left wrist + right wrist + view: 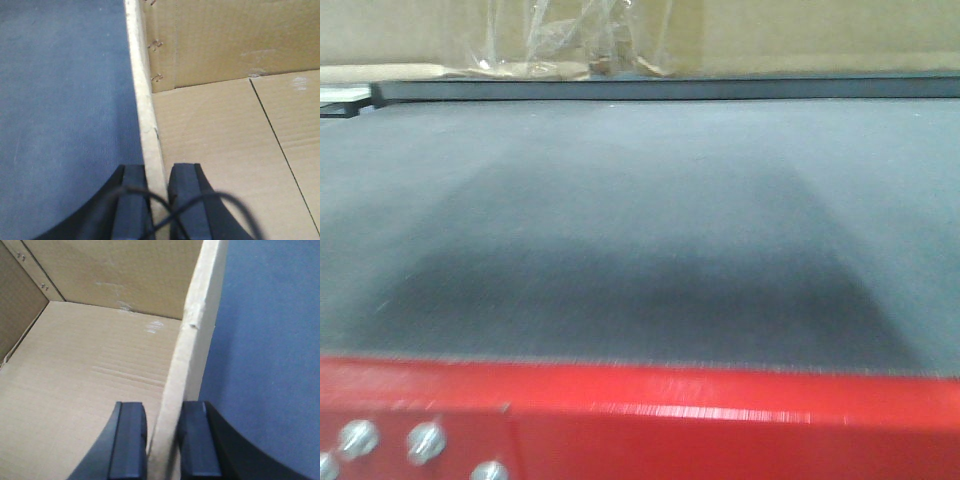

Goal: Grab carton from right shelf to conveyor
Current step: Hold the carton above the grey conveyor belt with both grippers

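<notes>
Carton (225, 140) — open-topped, brown corrugated — sits over the conveyor's (640, 200) dark grey belt; whether it touches, I cannot tell. Left gripper (159, 172) pinches its left wall and right gripper (162, 410) its right wall — jaws narrowed onto the cardboard edge.

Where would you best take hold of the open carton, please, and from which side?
By the upright side walls, from above: the carton is open-topped, so each thin wall edge fits between fingers, one inside, one outside. The left pincer and right pincer straddle opposite walls this way, over the conveyor.
</notes>
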`<action>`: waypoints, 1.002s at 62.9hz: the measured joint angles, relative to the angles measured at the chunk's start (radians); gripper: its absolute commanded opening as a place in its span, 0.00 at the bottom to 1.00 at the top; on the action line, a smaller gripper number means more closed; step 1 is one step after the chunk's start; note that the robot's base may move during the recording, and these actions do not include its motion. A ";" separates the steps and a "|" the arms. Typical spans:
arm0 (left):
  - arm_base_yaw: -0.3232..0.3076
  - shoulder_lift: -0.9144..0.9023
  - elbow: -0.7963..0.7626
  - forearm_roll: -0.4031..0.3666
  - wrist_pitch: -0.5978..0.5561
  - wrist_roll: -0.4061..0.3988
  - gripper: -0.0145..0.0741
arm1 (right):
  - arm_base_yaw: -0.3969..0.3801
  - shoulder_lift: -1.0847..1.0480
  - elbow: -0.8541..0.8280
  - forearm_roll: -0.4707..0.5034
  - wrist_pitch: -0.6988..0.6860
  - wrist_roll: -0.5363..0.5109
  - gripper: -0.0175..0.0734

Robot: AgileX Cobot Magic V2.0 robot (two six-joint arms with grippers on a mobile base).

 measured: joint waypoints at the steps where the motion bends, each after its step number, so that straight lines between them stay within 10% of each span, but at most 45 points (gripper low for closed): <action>1: 0.000 0.000 0.000 0.000 -0.002 0.000 0.15 | 0.000 0.000 0.000 0.000 0.000 0.000 0.12; 63: 0.000 0.000 0.000 0.009 -0.019 0.000 0.15 | 0.000 0.000 0.000 0.000 -0.002 0.000 0.12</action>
